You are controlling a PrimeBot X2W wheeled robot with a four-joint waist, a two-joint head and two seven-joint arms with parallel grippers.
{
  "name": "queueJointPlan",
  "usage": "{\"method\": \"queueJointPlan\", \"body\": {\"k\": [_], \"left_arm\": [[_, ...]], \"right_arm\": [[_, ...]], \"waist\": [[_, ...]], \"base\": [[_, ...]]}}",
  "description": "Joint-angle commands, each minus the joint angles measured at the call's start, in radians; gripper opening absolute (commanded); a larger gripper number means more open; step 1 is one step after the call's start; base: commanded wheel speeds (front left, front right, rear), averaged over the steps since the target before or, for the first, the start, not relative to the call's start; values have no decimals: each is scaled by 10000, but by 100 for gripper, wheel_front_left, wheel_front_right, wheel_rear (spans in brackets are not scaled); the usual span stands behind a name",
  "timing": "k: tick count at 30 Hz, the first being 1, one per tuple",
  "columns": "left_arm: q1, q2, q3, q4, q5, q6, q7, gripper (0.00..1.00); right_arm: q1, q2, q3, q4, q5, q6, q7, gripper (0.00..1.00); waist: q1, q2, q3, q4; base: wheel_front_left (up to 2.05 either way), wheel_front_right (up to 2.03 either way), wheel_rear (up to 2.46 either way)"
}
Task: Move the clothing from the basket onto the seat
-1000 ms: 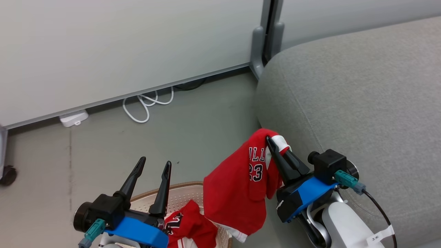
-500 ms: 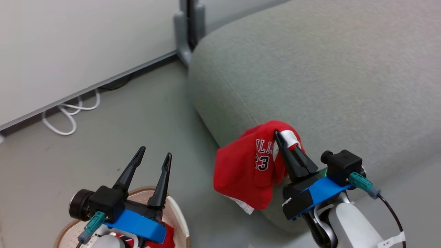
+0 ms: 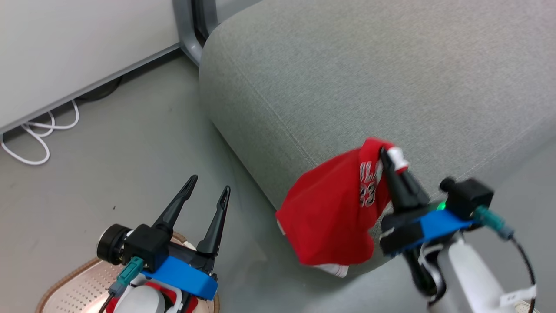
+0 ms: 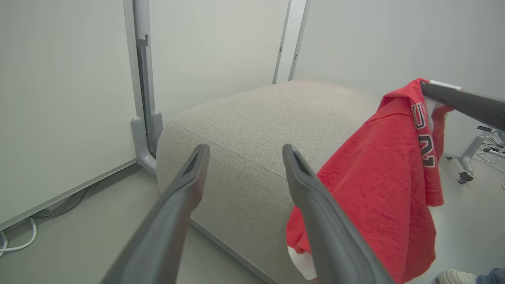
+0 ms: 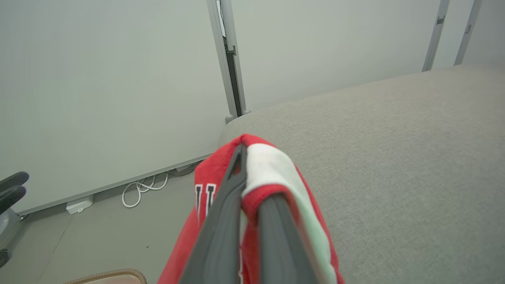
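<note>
My head has swung right over the last second, so the grey sofa (image 3: pixel 347 78) now takes most of the head view and the cream laundry basket (image 3: pixel 74 289) has slid into the lower left corner. That shift is the camera's, not the furniture's. Both my arms have really moved. A second ago the red Bulls 23 garment (image 3: pixel 330 217) hung over the basket's right edge, just short of the sofa. Now it hangs clear of the basket, in front of the sofa's near left corner, with its top above the cushion's edge. Its white-trimmed hem dangles down the sofa's side toward the floor (image 3: pixel 130 152). The cloth trails leftward from my fingers; whether it touches the upholstery, and whether it is the shorts or the jersey, I cannot tell. My right pincer (image 3: pixel 383 152) stays clenched on a fold at the garment's top, where red meets the white panel, and in the right wrist view that fold drapes over both fingers (image 5: pixel 221 221). The right forearm rises from the lower right, fingers pointing far and a little left over the sofa's edge. My left pincer (image 3: pixel 209 183) is released, fingers spread, holding nothing, above the basket's far rim and aimed at the sofa's corner. A scrap of a second red garment (image 3: pixel 170 297) shows under my left wrist, in the basket. A white cable (image 3: pixel 30 143) lies by the far left wall.
</note>
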Motion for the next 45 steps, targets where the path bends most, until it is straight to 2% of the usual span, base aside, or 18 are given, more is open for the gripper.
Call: {"method": "queueJointPlan", "body": {"k": [1,5,9,12,18,24,30,31,32,33,38,45], "left_arm": [[-194,92,-37,-36,-17,-72,-51,100],[-581,261,-196,-178,100,-73,-49,100],[-1183,568,-415,-465,202,-73,-50,100],[-1649,817,-670,-652,272,-72,-35,100],[-2692,1163,-1107,-1282,472,-72,137,100],[-3362,1195,-1271,-1538,627,-63,81,100],[-3551,1139,-1218,-1574,678,6,19,100],[-3551,1145,-1202,-1550,686,14,5,100],[-3540,1148,-1176,-1522,677,20,-6,100],[-3529,1152,-1152,-1488,658,24,-10,100],[-3538,1060,-1123,-1315,613,23,-37,100],[-3175,586,-1029,-859,417,-7,-45,100]], "right_arm": [[-441,5,-165,18,62,5,-77,0],[-1782,2,-991,507,1,5,-80,0],[-3904,14,-2428,1391,68,5,-110,0],[-5514,-8,-3544,2138,-471,5,-144,0],[-8131,-1019,-5864,3207,-1876,5,-124,0],[-9187,-1643,-6974,4047,-2883,5,-6,0],[-9251,-1877,-7595,5198,-3518,5,233,1],[-9201,-1864,-7667,5409,-3638,5,279,25],[-9170,-1832,-7706,5566,-3727,5,290,60],[-9159,-1808,-7752,5700,-3819,5,257,100],[-9000,-1754,-7753,6214,-4247,5,24,100],[-8000,-1881,-6656,6596,-4552,3,-241,100]], "waist": [[0,-1,176,134],[0,-1,880,417],[0,-1,2007,827],[0,-1,2855,1201],[0,-1,4685,2121],[0,-1,5768,2794],[0,-1,6031,3112],[0,-1,6023,3131],[0,-1,6002,3139],[0,-1,5971,3139],[0,-1,5635,3126],[0,-1,4353,3367]], "base": [[0,0,0],[0,0,0],[0,0,0],[0,0,0],[0,0,0],[0,0,0],[0,0,0],[0,0,0],[0,0,0],[0,0,0],[0,0,0],[0,0,0]]}}
